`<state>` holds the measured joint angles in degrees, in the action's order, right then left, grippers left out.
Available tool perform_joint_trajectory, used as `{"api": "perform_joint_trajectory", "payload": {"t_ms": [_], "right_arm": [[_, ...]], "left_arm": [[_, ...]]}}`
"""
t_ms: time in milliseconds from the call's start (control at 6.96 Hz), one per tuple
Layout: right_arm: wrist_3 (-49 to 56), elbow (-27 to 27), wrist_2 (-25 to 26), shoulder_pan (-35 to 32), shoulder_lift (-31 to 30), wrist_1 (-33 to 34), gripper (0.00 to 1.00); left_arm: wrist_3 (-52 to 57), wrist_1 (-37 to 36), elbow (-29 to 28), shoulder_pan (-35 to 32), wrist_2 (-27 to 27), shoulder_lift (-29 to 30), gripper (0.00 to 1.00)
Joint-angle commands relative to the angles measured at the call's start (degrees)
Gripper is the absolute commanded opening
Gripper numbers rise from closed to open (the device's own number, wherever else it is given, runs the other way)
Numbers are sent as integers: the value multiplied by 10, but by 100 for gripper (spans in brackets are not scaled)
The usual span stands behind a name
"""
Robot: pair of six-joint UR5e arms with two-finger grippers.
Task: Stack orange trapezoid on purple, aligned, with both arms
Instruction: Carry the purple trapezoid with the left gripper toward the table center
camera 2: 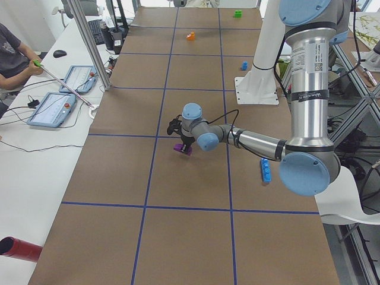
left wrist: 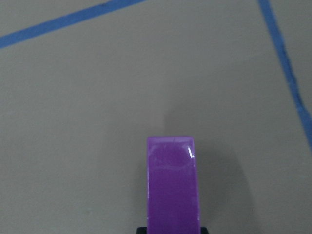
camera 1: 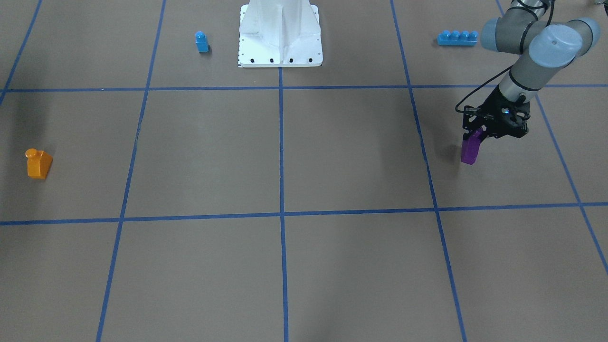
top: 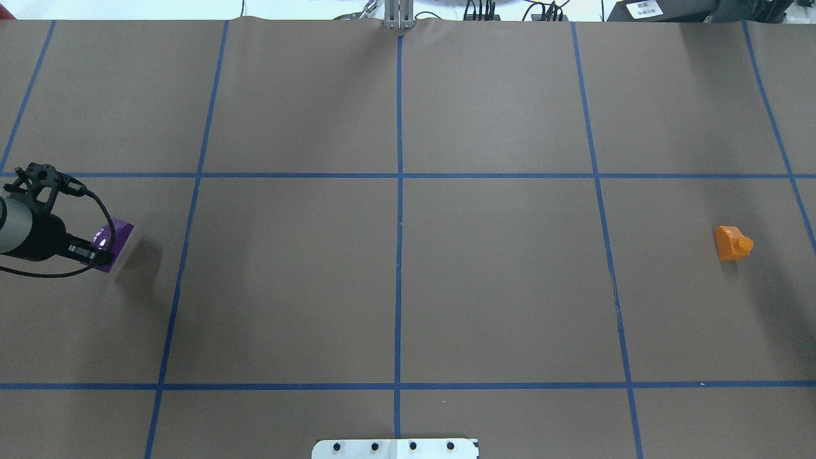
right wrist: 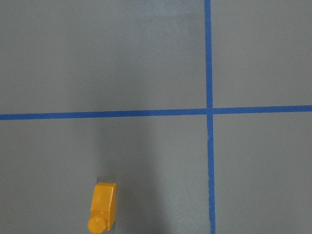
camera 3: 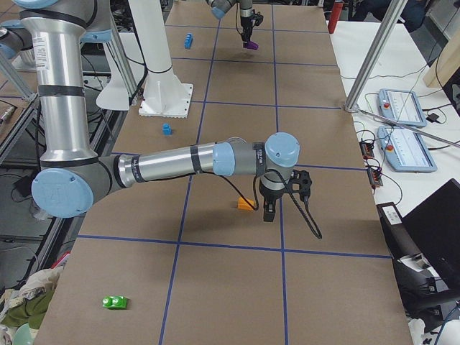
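Near one counter (camera 1: 332, 152) end, left pincer (camera 1: 475, 137) pinches purple (camera 1: 470, 153); right pincer (camera 3: 269, 213): open, empty. Likely light, slick orange (camera 1: 39, 164): grip flat sides.

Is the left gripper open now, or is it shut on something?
Shut on the purple brick. In the front view, the fingers of the left gripper clamp the brick's upper end, and the brick hangs below them.

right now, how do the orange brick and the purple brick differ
The purple brick is clamped in the left pincer and seems lifted; the orange brick lies free on the table. The orange brick's stud shows; the purple brick's is hidden. Both are small, glossy, sloped bricks.
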<state>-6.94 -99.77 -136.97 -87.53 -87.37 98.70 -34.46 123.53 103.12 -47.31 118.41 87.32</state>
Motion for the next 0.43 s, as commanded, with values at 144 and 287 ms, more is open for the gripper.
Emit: {"api": "perform_joint_trajectory", "payload": {"t_ms": [144,287], "right_arm": [[0,-7,-8,0,0,0,100],[0,-6,-21,0,0,-1,100]], "left_arm": [[10,-157,7,22,-6,195,0],[12,-221,1,54,-9,261,0]]}}
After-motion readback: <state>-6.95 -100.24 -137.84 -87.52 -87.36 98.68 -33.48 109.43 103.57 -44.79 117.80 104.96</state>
